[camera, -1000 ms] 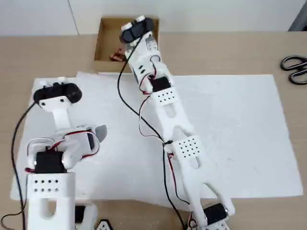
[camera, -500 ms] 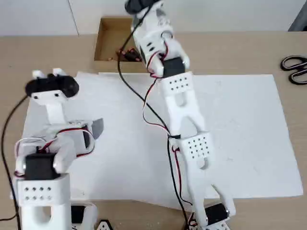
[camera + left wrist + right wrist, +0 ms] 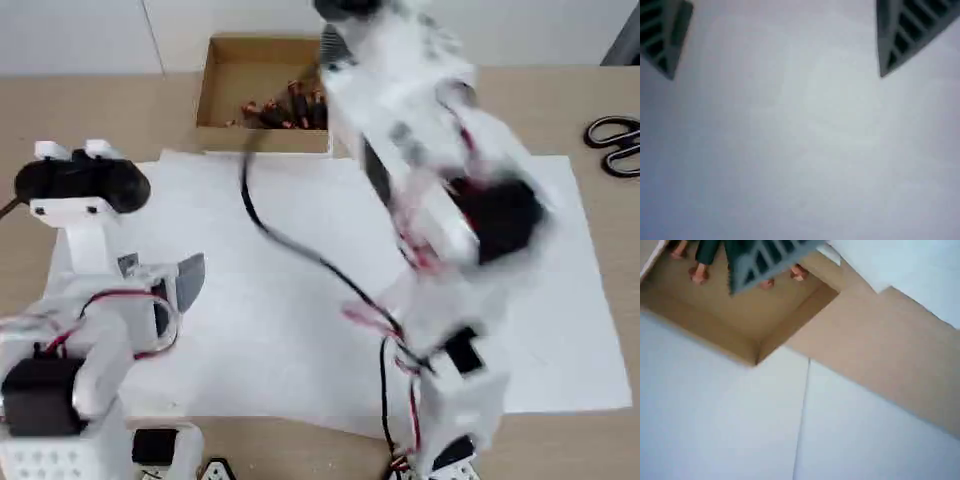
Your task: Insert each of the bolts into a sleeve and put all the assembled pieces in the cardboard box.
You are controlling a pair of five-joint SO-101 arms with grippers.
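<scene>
The cardboard box [image 3: 222,75] stands at the table's far edge. Several assembled pieces [image 3: 287,108], dark sleeves with copper bolts in them, lie along its near wall. My right gripper [image 3: 335,48] hangs high beside the box's right side, on a raised, blurred arm. The right wrist view looks down into a corner of the box [image 3: 747,347], where one grey finger [image 3: 765,262] stands alone over the pieces [image 3: 699,274], holding nothing. My left gripper [image 3: 160,272] is open over the white paper at the left. Its two fingers [image 3: 900,35] are wide apart above bare paper [image 3: 800,150].
A large white paper sheet [image 3: 300,330] covers the middle of the wooden table. Scissors [image 3: 615,145] lie at the far right edge. A black cable [image 3: 270,235] trails across the paper from the right arm.
The right arm has lifted out of the box and swung up and to the right. The left arm has drawn back toward the near left, and its gripper stays over the paper.
</scene>
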